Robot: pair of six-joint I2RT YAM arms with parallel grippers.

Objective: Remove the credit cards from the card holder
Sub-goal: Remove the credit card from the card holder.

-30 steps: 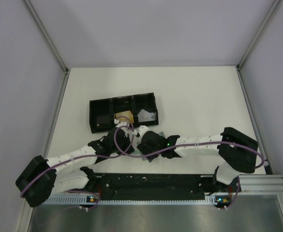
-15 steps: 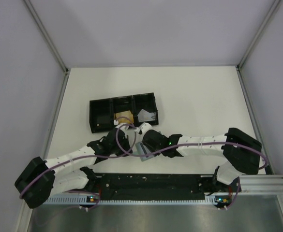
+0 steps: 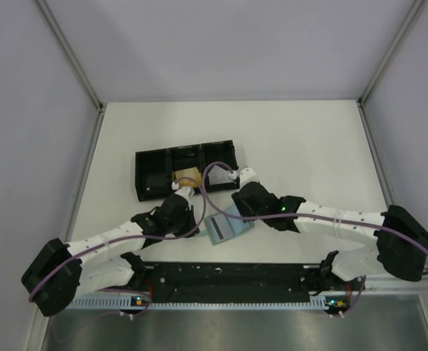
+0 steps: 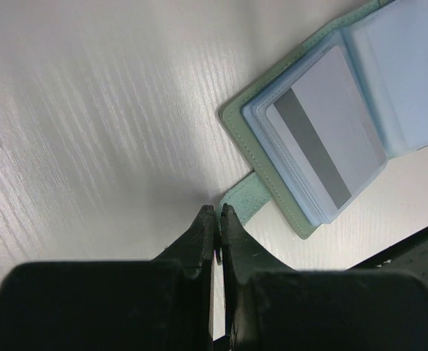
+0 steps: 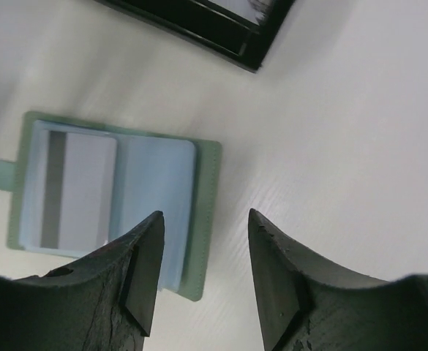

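Holder holds 1 striped card; left jaws pinch its tab, right jaws spread.

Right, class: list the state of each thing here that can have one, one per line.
card holder: open, lying flat.
grey card: tucked in the holder's sleeve.
tan card: out, lying in the black tray.
left gripper: shut on the holder's tab.
right gripper: open, empty, above the holder.

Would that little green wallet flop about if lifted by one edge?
Probably floppy: the card holder lies open flat, with thin clear sleeves. Likely light, so it may slide on the smooth table. The card inside should stiffen that panel.
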